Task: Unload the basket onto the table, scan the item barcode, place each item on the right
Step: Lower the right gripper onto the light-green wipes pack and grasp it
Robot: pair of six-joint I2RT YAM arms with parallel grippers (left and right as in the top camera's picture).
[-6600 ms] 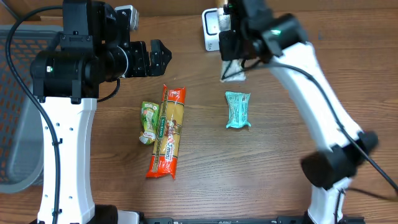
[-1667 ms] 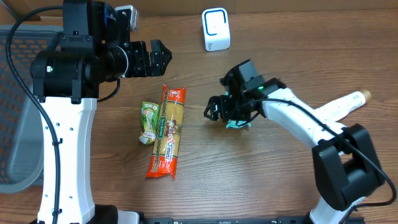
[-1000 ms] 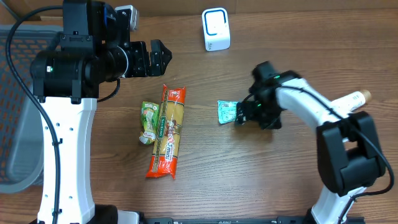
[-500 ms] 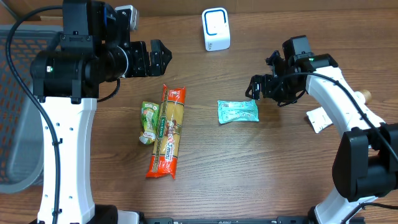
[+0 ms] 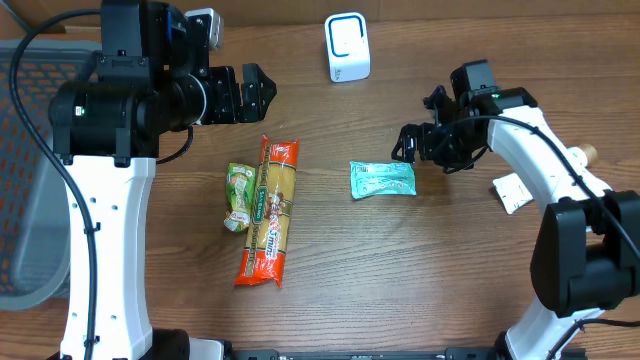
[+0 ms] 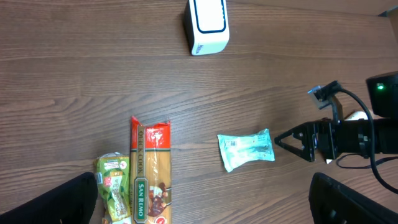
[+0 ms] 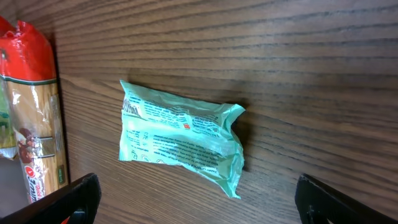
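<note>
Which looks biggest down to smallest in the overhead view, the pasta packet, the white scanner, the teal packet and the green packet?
1. pasta packet, clearly largest.
2. white scanner and teal packet look about alike; I would not rank them.
3. green packet, slightly smaller, though close.

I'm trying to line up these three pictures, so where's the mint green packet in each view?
Overhead: the mint green packet lies just right of centre.
Left wrist: packet low, right of middle.
Right wrist: packet mid-frame.
Shared landmark: red pasta pack, left of it in every view.
</note>
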